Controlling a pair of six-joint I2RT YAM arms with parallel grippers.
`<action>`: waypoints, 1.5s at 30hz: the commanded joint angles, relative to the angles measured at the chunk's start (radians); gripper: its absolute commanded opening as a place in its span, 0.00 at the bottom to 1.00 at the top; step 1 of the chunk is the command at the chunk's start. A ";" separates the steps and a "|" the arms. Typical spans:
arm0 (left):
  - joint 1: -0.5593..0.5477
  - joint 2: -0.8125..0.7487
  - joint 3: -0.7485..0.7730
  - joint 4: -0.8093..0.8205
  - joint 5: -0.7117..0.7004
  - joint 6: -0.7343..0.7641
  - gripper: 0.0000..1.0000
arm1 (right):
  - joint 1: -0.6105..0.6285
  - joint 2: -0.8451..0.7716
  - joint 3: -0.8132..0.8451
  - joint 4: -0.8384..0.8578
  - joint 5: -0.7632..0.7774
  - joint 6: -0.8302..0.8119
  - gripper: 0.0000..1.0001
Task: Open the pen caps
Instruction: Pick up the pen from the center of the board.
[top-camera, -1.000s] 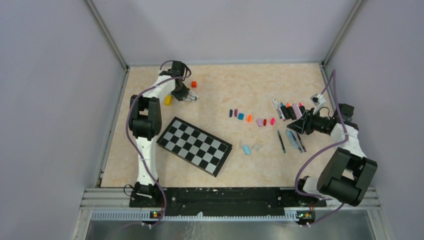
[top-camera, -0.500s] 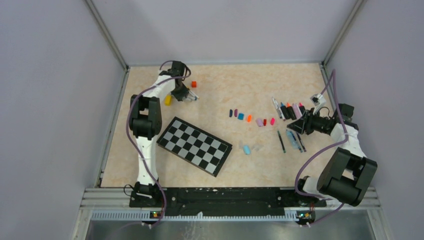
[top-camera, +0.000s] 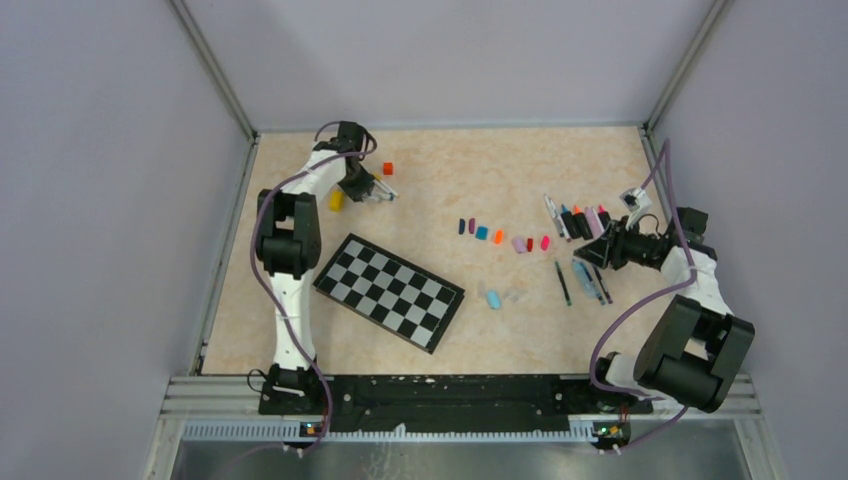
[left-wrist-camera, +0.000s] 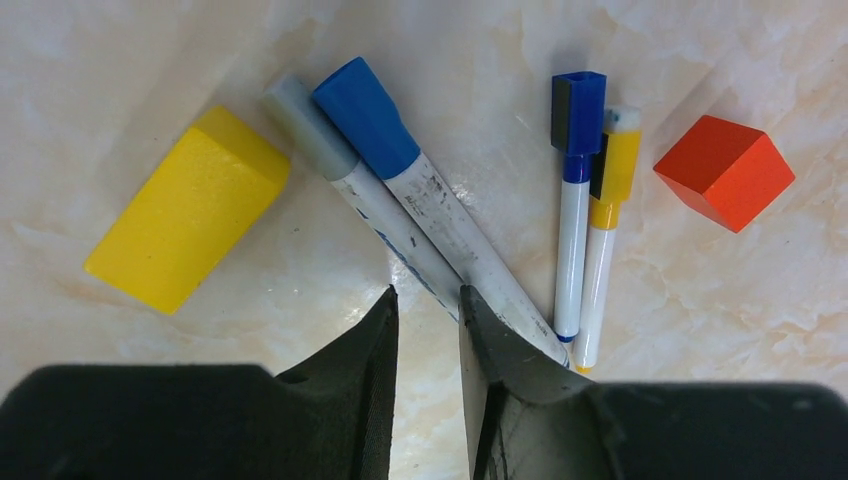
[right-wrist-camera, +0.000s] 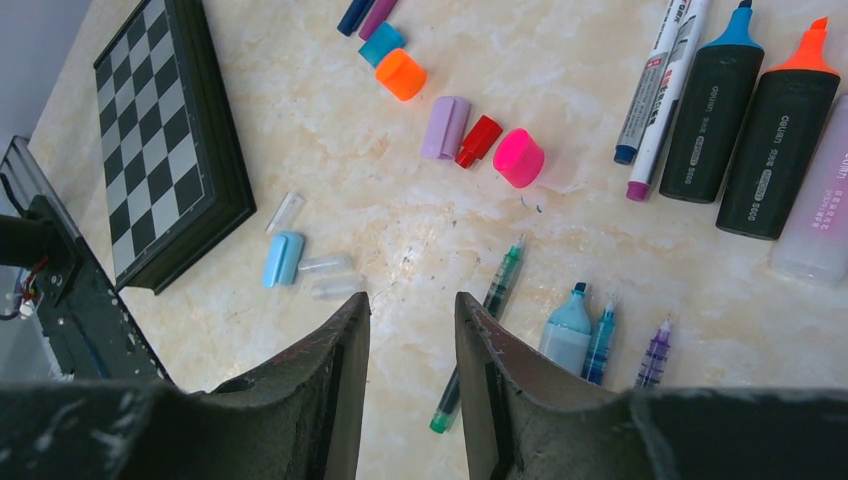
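I find the left gripper (left-wrist-camera: 425, 312) near the table's (top-camera: 440, 170) far-left corner, jaws narrowly apart astride the grey-capped marker (left-wrist-camera: 350, 180), seemingly to steady it; I cannot tell if it grips. Right gripper (right-wrist-camera: 412, 312): slightly parted, empty. Loose pen caps (top-camera: 498, 237) lie right of centre.

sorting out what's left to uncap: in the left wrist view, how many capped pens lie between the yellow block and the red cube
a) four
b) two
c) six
a: four pens lie there, with a grey cap, a big blue cap, a small blue cap and a yellow cap, none pulled off yet.
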 joint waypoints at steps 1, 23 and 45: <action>0.010 -0.035 -0.028 0.022 -0.004 -0.019 0.30 | 0.006 0.002 0.054 0.000 -0.011 -0.025 0.36; 0.014 -0.122 -0.092 0.113 0.029 -0.031 0.33 | 0.005 0.003 0.052 -0.002 -0.010 -0.028 0.36; 0.023 -0.085 -0.103 0.129 0.060 -0.032 0.34 | 0.006 0.008 0.053 -0.007 -0.012 -0.033 0.36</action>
